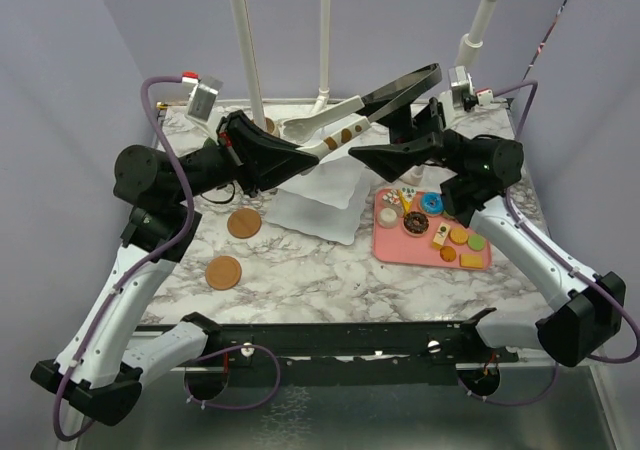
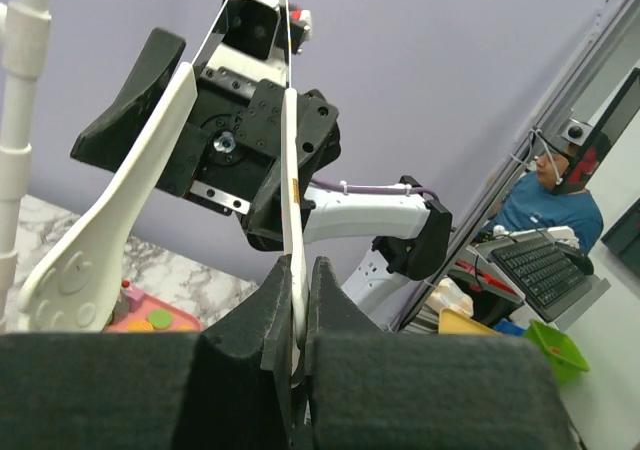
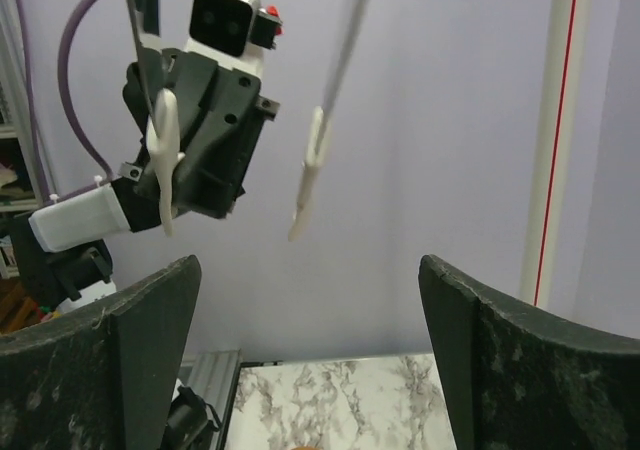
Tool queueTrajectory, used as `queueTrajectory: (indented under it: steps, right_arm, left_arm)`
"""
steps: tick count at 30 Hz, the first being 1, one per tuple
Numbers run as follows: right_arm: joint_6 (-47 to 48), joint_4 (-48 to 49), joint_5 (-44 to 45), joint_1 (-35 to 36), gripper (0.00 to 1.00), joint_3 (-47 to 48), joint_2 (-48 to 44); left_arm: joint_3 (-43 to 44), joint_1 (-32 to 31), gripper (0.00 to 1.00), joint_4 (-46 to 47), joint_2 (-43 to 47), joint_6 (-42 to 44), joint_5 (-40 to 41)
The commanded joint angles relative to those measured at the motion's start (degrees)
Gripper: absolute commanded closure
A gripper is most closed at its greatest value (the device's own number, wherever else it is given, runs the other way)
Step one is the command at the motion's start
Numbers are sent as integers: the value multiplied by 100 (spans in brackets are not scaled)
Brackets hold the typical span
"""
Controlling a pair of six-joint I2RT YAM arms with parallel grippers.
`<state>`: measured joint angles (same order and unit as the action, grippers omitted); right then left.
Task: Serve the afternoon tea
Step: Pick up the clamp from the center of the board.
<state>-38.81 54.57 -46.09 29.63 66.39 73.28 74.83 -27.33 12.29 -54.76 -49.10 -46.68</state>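
Marble tabletop [image 1: 300,280]. The white stand [image 1: 320,205] of square plates sits at its middle, right under both raised arms, and looks bare.

The pink tray [image 1: 400,248] lies just right of the stand and holds the pastries [image 1: 432,204].

The left hand [image 2: 300,310] is clamped tight on one thin arm of a white tool [image 2: 110,200], probably tongs, held high over the stand. The right hand [image 3: 310,280] is spread wide and empty, near the tool's bent metal end. Can't tell if it touches.

- **Biggest risk:** the grip is on a thin edge only, so a nudge from the right hand could twist the tool loose and drop it on the stand.
- **Next:** the arms are crowded together and may collide.
- **Smaller:** a falling tool could scatter pastries or knock the two coasters [image 1: 243,223] on the near left.
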Motion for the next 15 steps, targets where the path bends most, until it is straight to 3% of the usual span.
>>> queueTrajectory:
  steps: [1, 8, 15]
  right_arm:
    - [-98, 408, 410, 38, 8, 127, 219]
    - [-132, 265, 909, 87, 18, 497, 639]
    - [-996, 1256, 580, 140, 27, 822, 1163]
  left_arm:
    - [-101, 27, 100, 760, -90, -374, -262]
    - [-165, -61, 100, 864, -153, -344, -550]
    - [-246, -106, 100, 866, -123, -254, -590]
